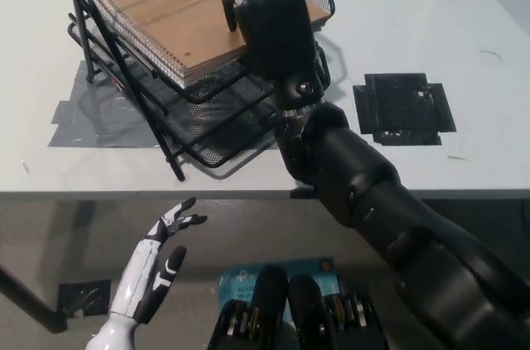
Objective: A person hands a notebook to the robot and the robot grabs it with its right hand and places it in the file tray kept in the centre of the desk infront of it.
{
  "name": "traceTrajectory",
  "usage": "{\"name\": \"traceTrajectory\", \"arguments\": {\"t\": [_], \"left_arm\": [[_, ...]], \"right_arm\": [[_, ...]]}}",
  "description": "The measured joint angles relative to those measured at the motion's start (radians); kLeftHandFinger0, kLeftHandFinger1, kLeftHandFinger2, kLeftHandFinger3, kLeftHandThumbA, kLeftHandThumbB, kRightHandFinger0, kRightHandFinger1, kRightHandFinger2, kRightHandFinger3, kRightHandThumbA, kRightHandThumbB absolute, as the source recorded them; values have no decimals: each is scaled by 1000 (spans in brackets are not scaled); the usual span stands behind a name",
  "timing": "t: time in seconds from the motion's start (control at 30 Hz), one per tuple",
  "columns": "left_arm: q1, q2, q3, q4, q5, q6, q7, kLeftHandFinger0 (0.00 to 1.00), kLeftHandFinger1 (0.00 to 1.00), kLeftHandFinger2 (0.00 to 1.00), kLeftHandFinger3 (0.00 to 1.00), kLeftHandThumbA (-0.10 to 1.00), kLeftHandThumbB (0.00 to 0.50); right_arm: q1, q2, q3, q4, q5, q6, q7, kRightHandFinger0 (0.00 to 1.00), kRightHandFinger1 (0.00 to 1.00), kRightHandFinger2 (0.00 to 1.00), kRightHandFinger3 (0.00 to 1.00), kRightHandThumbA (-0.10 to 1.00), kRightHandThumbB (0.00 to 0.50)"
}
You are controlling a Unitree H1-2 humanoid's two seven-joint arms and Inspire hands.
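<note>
A brown-covered spiral notebook (178, 11) lies in the top tier of the black wire-mesh file tray (199, 131) at the upper left of the white desk. Its spiral edge runs along the tray's front left side. My black right hand (272, 31) sits at the notebook's near right edge, with its fingers curled down onto the cover and edge. The hand's back hides the middle of that edge. My white left hand (157, 263) rests below the desk's front edge at the lower left, with its fingers spread and nothing in them.
The tray has lower mesh tiers under the notebook. Grey tape (87, 122) lies under the tray's left side, and a black taped patch (403, 107) is on the desk to the right of my arm. The desk's front edge (99, 193) crosses the picture.
</note>
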Motion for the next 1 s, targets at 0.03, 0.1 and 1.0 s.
{"name": "traceTrajectory", "arguments": {"t": [0.03, 0.1, 1.0], "left_arm": [[0, 0, 0, 0, 0, 1, -1, 929, 875, 748, 861, 1000, 275], [0, 0, 0, 1, 0, 2, -4, 930, 876, 747, 858, 1000, 276], [0, 0, 1, 36, 0, 13, -6, 866, 801, 752, 930, 955, 223]], "right_arm": [[6, -7, 0, -18, 1, 0, 15, 377, 520, 664, 568, 359, 175], [30, -22, 0, -73, 5, 2, 63, 507, 591, 703, 665, 322, 196], [133, -339, 55, -422, 236, 115, 616, 1000, 1000, 1000, 1000, 610, 500]]}}
